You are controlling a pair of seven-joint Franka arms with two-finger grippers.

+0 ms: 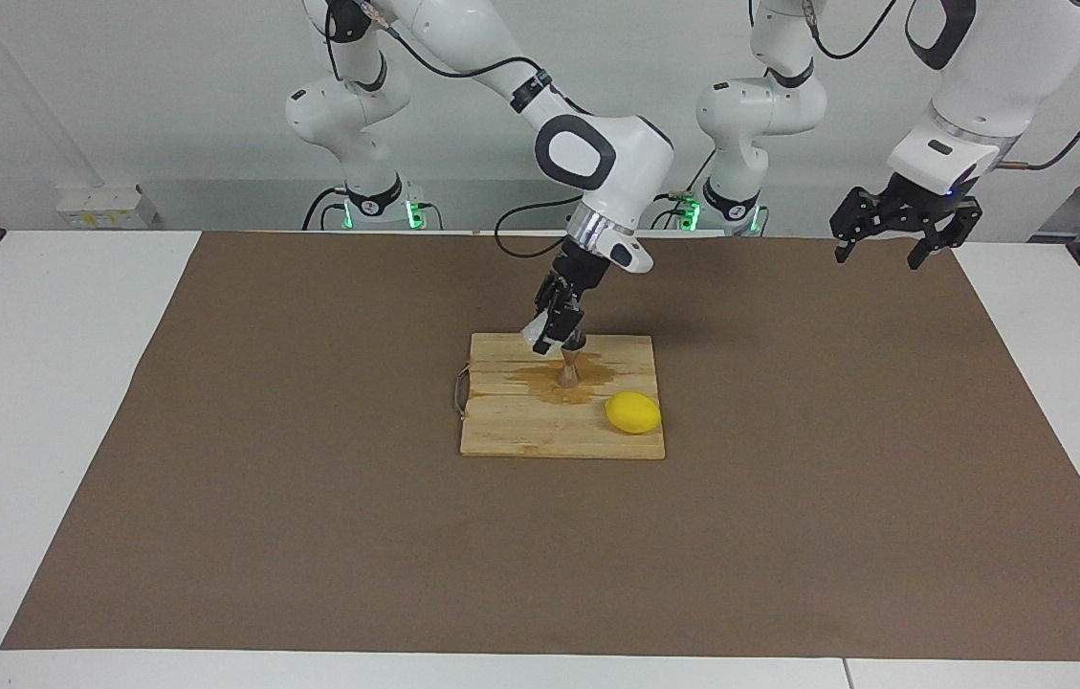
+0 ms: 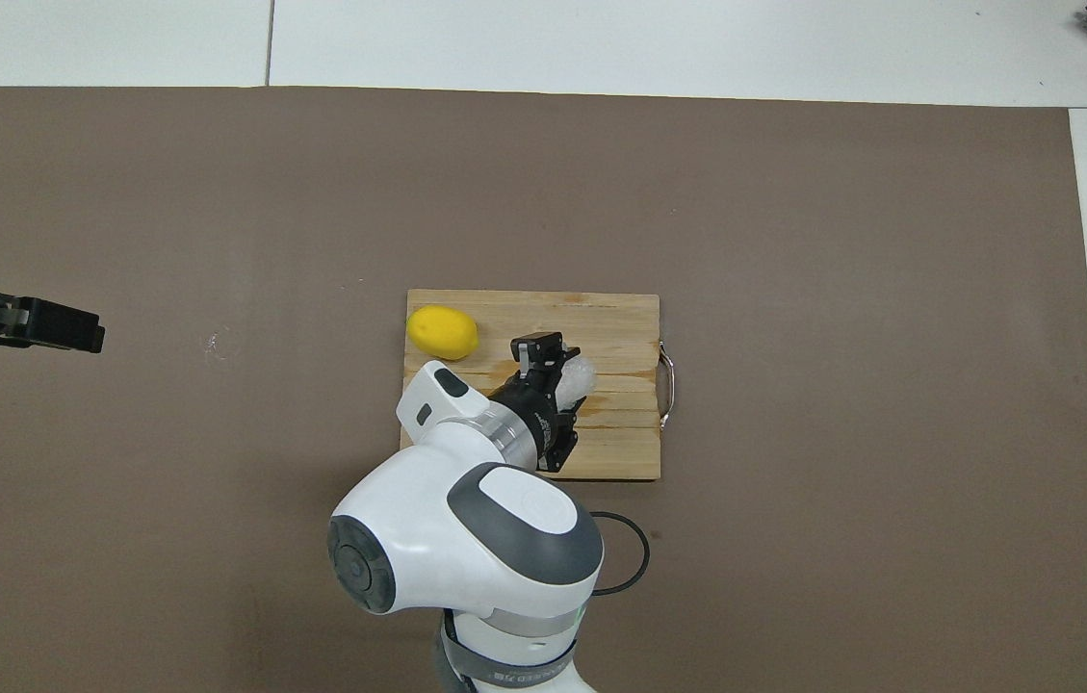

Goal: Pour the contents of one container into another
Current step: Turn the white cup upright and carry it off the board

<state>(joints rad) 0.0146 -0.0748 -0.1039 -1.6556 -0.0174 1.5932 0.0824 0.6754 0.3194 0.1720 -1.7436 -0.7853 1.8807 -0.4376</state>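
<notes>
— Holding the glass cup (image 1: 540,335) tipped over the jigger (image 1: 569,367), the right end effector (image 1: 554,330) is clamped on the cup's sides, above the wooden board (image 1: 520,426). How would you expect that cup to handle?

— Light, stiff and breakable, I'd judge. Glass is slick, though the faceted sides should give the fingers some bite. Across the sides, below the rim, looks like the sensible place to grip, so the lip stays free for pouring.

— And the jigger?

— It stands upright on the board, nearer to the robots than the lemon (image 1: 633,412). Metal, so rigid and not fragile, but the narrow waist and small foot suggest it would topple from a slight knock. The waist would be the natural hold if anyone needed one. Its mouth is small, and the brown wet patch (image 1: 549,375) around its base suggests liquid easily misses it.

— Is the cup touching the jigger?

— Possibly just above its rim; from overhead the cup (image 2: 574,377) hides it, so I can't say for sure.

— Counts?

— One cup, one jigger, one lemon, one board with one metal handle (image 1: 459,391), all on the brown mat (image 1: 214,431) covering the tabletop.

— The other arm?

— The left end effector (image 1: 889,247) waits in the air over the mat's edge toward its own end of the tabletop, fingers apart, grasping nothing.
</notes>
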